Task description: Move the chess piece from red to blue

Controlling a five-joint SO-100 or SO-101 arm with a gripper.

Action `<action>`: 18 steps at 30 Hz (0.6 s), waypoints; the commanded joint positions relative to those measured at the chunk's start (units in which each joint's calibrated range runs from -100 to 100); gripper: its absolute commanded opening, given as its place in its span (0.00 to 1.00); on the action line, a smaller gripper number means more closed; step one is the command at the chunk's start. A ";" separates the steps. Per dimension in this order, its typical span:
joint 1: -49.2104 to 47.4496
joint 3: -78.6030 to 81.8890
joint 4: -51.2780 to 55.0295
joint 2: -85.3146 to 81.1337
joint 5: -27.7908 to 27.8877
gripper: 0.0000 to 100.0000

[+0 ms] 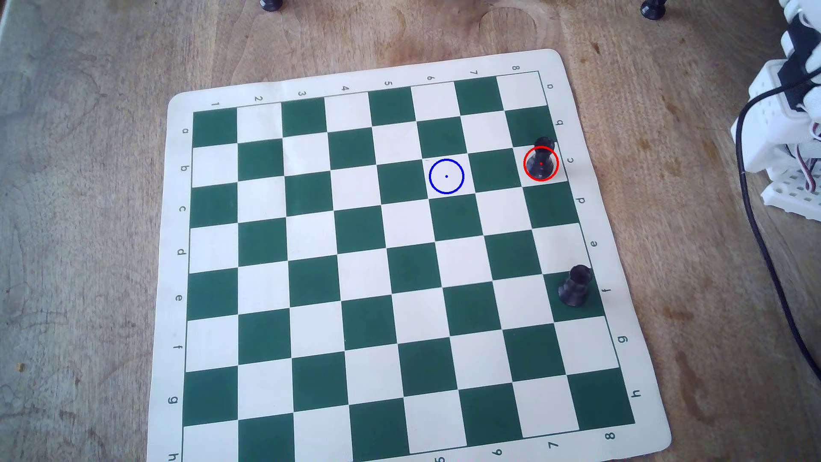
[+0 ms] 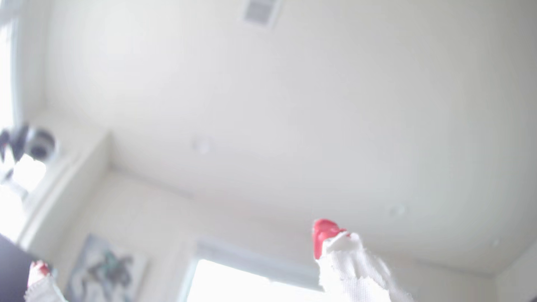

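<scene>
My white gripper [image 2: 180, 249] with red-tipped fingers [image 2: 324, 235] points at the ceiling, spread wide and empty. The small black rook-like chess piece [image 1: 540, 160] stands inside the thin red circle [image 1: 524, 166]; the thin blue circle [image 1: 430, 180] sits two squares left of red. A twin black piece [image 1: 575, 285] below red stands well clear of it. The green-and-cream board [image 1: 177, 266] margins read 1–8 and a–h.

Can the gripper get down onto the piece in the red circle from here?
Probably yes. The chess piece stands alone in the red circle; its twin is several squares off. The gripper is open but points at the ceiling, so it must swing down first.
</scene>
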 commanded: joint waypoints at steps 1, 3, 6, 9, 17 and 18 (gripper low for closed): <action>13.97 -2.36 27.69 0.06 -6.25 0.54; 16.86 -3.27 37.03 0.06 -7.13 0.54; 17.33 -6.08 47.35 0.22 -7.57 0.54; 18.58 -13.69 59.72 5.91 -8.74 0.53; 15.85 -44.88 105.25 18.90 -11.53 0.42; 15.22 -46.33 108.20 19.41 -11.53 0.41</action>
